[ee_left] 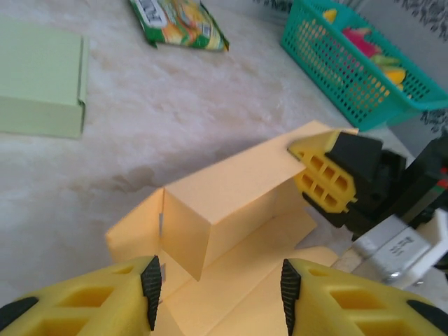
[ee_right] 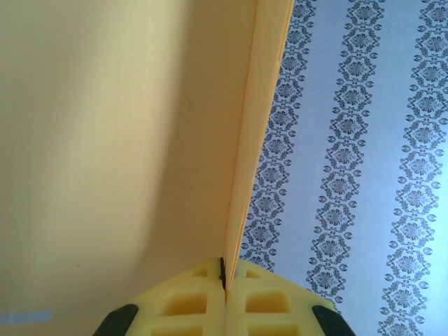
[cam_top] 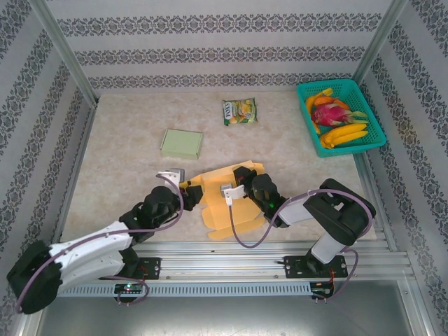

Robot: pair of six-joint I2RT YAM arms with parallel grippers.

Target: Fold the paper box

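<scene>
Since the right pincer (ee_right: pixel 224 280) pinches a wall of the orange paper box (ee_left: pixel 224 203) upright, the half-open, empty left pincer (ee_left: pixel 217 287) looks free to crease its left end, I reckon.

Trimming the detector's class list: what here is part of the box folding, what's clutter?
In the job: orange paper box; right tool, shut on its raised panel; left tool, open.
Lying about: green box; snack packet; fruit basket.

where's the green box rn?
Top external view: the light green box lies flat left of centre on the table, beyond the orange paper box and near-left of the snack packet. Left wrist view has it at the upper left edge.
</scene>
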